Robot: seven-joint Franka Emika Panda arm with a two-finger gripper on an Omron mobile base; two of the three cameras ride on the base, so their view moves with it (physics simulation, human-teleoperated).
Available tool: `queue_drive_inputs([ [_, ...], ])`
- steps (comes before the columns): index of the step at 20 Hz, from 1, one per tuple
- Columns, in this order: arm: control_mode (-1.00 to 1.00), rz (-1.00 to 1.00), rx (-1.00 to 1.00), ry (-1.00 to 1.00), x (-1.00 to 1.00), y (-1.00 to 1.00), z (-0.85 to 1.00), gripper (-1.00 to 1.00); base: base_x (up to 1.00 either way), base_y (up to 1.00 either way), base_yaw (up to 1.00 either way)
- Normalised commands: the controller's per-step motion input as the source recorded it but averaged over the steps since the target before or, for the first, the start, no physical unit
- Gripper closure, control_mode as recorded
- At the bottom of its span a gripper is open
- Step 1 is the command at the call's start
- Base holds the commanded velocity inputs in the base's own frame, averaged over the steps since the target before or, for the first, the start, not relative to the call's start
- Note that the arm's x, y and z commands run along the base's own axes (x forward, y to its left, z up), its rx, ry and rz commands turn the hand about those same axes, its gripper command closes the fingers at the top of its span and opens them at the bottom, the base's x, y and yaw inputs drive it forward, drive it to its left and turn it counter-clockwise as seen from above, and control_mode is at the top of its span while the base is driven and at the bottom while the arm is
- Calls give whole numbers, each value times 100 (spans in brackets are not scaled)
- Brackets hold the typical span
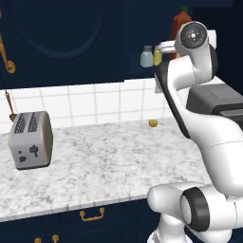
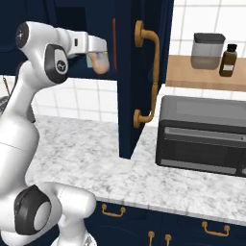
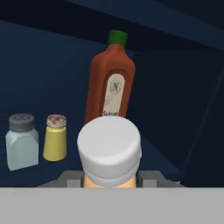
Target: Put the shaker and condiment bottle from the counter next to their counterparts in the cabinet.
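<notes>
My gripper (image 3: 109, 180) is shut on the condiment bottle (image 3: 110, 146), a squat peach-orange bottle whose pale cap faces the hand camera. It is held inside the navy cabinet (image 3: 39, 65), just in front of the tall red-brown sauce bottle (image 3: 110, 85) with the green cap. To the left on the shelf stand the pale blue-grey shaker (image 3: 21, 142) and, close beside it, the yellow shaker (image 3: 55, 138). In the right base view the gripper (image 2: 98, 61) holds the peach bottle (image 2: 100, 66) at the cabinet opening. From the left base I see the shaker (image 1: 146, 56), the yellow shaker (image 1: 157, 57) and the sauce bottle (image 1: 180, 21).
The open cabinet door (image 2: 129, 96) with its gold handle (image 2: 153, 72) hangs right of the hand. A toaster (image 1: 31, 140) and a small yellow item (image 1: 153, 123) sit on the marble counter (image 1: 104, 161). A black oven (image 2: 204, 137) stands under a wooden shelf (image 2: 202, 77).
</notes>
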Motion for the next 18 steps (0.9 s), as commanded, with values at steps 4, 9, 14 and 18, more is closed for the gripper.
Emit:
queue_drive_inputs([
  [4,-100,0,4,-30,-3,0,0,100,0,0,0],
  [9,-100,-2,10,1,0,-5,0,100,0,0,0],
  [14,-100,-10,0,4,9,-11,9,100,0,0,0],
  [18,-100,0,9,0,13,0,12,100,0,0,0],
])
